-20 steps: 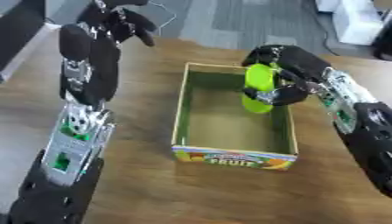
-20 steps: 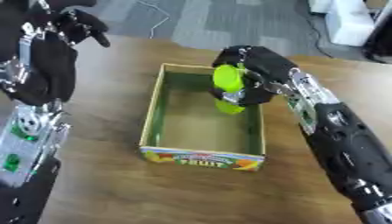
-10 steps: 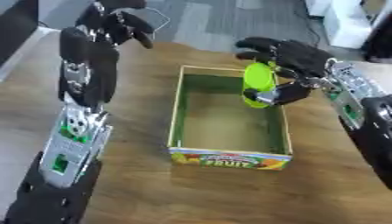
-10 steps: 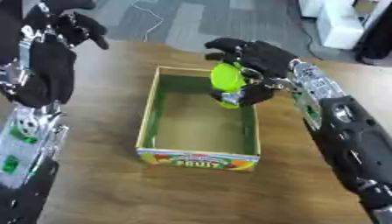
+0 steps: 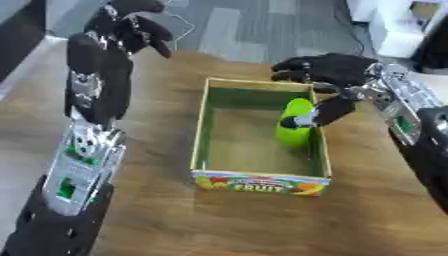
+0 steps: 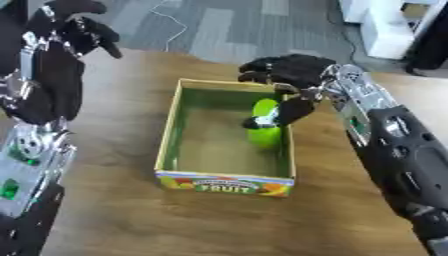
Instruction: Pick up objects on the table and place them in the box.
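- The left hand (image 5: 122, 25) is raised above the far left part of the wooden table (image 5: 157, 210), well apart from the box. Its fingers are curled downward and hold nothing.
- The box (image 5: 261, 181) sits at the centre of the table. It is an open cardboard tray with a green interior and a front panel printed "FRUIT".
- The green object (image 5: 292, 127), a lime-coloured rounded item, is inside the box against the right wall. Whether it rests on the box floor cannot be determined.
- The right hand (image 6: 293, 75) is over the far right corner of the box. Its fingers are spread apart and extended. The thumb (image 6: 284, 112) points left and touches the green object.
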`<action>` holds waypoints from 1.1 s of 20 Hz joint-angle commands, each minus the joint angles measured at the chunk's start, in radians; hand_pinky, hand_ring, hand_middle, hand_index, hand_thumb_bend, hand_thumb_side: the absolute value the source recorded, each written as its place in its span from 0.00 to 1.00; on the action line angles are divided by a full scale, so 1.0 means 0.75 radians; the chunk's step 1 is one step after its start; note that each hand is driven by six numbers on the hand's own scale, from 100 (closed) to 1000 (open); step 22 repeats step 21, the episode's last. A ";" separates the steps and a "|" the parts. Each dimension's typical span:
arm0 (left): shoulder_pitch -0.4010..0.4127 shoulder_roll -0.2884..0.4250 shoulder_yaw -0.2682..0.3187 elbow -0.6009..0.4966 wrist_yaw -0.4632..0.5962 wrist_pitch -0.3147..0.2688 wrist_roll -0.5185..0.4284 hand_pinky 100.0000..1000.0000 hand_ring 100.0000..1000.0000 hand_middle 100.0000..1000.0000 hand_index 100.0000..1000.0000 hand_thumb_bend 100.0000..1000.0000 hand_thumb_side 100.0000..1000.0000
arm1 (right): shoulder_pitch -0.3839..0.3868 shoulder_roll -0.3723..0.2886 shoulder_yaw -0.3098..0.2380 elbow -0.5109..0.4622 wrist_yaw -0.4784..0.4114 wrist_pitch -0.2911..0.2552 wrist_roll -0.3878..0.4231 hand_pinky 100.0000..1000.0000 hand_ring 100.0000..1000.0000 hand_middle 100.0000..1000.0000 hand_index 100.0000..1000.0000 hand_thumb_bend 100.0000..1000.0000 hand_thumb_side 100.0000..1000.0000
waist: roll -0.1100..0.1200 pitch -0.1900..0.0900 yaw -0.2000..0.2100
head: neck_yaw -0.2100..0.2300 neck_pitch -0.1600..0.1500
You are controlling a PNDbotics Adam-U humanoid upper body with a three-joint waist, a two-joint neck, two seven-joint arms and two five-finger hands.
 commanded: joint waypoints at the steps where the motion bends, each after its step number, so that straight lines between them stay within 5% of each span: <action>1: -0.012 0.025 0.023 -0.025 0.001 -0.007 0.016 0.34 0.49 0.60 0.70 0.60 0.96 | -0.038 -0.025 -0.028 -0.073 -0.044 0.040 -0.107 0.00 1.00 1.00 1.00 0.36 1.00 | 0.007 -0.022 0.004 | -0.007 -0.004; 10: -0.016 0.024 0.037 -0.026 0.006 -0.032 0.043 0.34 0.49 0.60 0.69 0.60 0.96 | -0.024 -0.038 -0.003 -0.078 -0.011 0.072 -0.394 0.00 1.00 1.00 1.00 0.30 1.00 | 0.017 -0.022 0.010 | -0.009 -0.004; 11: -0.015 0.026 0.040 -0.026 0.007 -0.038 0.048 0.34 0.49 0.59 0.69 0.60 0.96 | -0.023 -0.047 -0.008 -0.094 -0.016 0.080 -0.416 0.91 1.00 1.00 1.00 0.21 1.00 | 0.017 -0.023 0.008 | -0.008 -0.004; 12: -0.014 0.027 0.043 -0.026 0.005 -0.041 0.053 0.34 0.49 0.59 0.69 0.61 0.96 | -0.019 -0.058 -0.015 -0.117 -0.029 0.092 -0.447 0.95 1.00 1.00 1.00 0.25 1.00 | 0.018 -0.023 0.005 | -0.005 -0.004; 13: -0.013 0.028 0.046 -0.026 0.004 -0.044 0.057 0.34 0.49 0.59 0.69 0.61 0.96 | -0.014 -0.068 -0.023 -0.142 -0.049 0.108 -0.480 0.49 0.97 1.00 1.00 0.15 1.00 | 0.018 -0.023 0.001 | -0.002 -0.004; 14: -0.012 0.029 0.049 -0.026 0.002 -0.046 0.060 0.34 0.49 0.59 0.69 0.61 0.96 | -0.003 -0.082 -0.038 -0.183 -0.090 0.130 -0.538 0.49 0.97 0.99 1.00 0.11 1.00 | 0.019 -0.023 -0.004 | 0.003 -0.004; 15: -0.012 0.030 0.051 -0.026 -0.001 -0.047 0.063 0.34 0.49 0.59 0.69 0.61 0.96 | 0.014 -0.093 -0.052 -0.225 -0.142 0.154 -0.600 0.23 0.83 0.89 1.00 0.08 1.00 | 0.019 -0.023 -0.009 | 0.008 -0.004; 16: -0.012 0.030 0.052 -0.026 -0.003 -0.047 0.064 0.34 0.49 0.59 0.69 0.61 0.96 | 0.035 -0.102 -0.063 -0.265 -0.210 0.177 -0.665 0.20 0.81 0.88 1.00 0.07 1.00 | 0.019 -0.022 -0.014 | 0.012 -0.004; 17: -0.012 0.030 0.053 -0.026 -0.004 -0.047 0.065 0.34 0.49 0.59 0.69 0.61 0.96 | 0.058 -0.108 -0.072 -0.301 -0.279 0.198 -0.720 0.03 0.70 0.79 0.93 0.00 1.00 | 0.020 -0.020 -0.018 | 0.016 -0.004; 21: -0.015 0.026 0.054 -0.026 -0.007 -0.039 0.071 0.34 0.49 0.59 0.69 0.61 0.96 | 0.189 -0.104 -0.124 -0.431 -0.583 0.221 -0.853 0.00 0.61 0.74 0.87 0.00 1.00 | 0.030 -0.012 -0.035 | 0.036 -0.004; 22: -0.015 0.026 0.054 -0.026 -0.007 -0.039 0.071 0.34 0.49 0.59 0.69 0.61 0.96 | 0.189 -0.104 -0.124 -0.431 -0.583 0.221 -0.853 0.00 0.61 0.74 0.87 0.00 1.00 | 0.030 -0.012 -0.035 | 0.036 -0.004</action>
